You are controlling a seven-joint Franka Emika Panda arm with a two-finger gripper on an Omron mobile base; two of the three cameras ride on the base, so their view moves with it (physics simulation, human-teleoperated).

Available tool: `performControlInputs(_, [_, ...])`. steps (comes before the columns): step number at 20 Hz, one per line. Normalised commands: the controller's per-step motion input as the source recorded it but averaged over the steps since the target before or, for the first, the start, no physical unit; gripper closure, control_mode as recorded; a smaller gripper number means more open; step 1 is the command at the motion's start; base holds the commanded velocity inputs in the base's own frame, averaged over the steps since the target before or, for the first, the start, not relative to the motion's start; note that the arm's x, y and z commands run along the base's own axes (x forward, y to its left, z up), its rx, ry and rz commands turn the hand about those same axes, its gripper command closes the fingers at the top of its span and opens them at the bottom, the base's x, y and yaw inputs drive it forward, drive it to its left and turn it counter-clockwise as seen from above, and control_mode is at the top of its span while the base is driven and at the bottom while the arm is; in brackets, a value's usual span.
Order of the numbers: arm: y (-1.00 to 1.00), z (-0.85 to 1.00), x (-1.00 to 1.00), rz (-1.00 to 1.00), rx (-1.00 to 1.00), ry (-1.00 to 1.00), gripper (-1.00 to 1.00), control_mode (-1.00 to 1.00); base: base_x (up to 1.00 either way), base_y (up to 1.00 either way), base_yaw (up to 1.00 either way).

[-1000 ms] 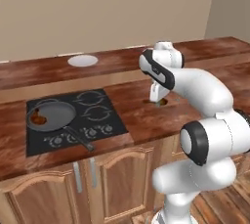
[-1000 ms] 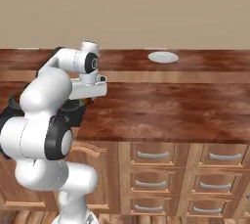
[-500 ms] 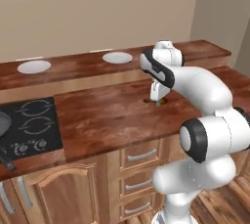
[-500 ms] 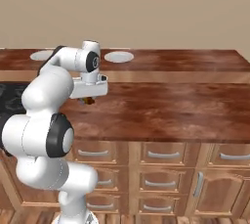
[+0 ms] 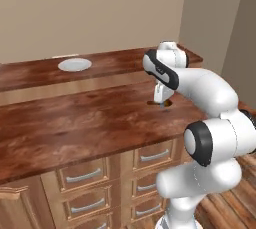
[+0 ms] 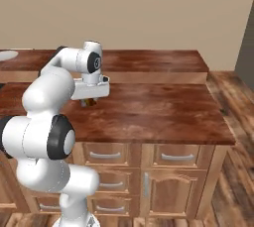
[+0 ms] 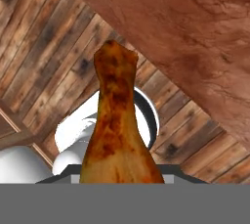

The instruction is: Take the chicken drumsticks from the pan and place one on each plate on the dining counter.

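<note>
A plain beige wall runs behind the kitchen, and at the far right it meets a darker grey-brown wall section. The floor is laid in wood planks of mixed brown tones, seen also from above in the hand view. Below the lower table stands a run of light wooden cabinets with drawers that carry curved silver handles; one door front has an arched panel and an upright handle. The table's top is reddish-brown with strong grain and a soft sheen. Light is even and soft, with faint shadows.
</note>
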Motion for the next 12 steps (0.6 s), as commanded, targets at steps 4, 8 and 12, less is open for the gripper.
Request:
performControlInputs(4, [0.00, 0.00, 0.00, 0.00, 0.00, 0.00, 1.00, 1.00, 0.00, -1.00, 0.00])
performControlInputs(8, [0.00, 0.00, 0.00, 0.00, 0.00, 0.00, 1.00, 1.00, 0.00, -1.00, 0.00])
performControlInputs(12, [0.00, 0.00, 0.00, 0.00, 0.00, 0.00, 1.00, 1.00, 0.00, -1.00, 0.00])
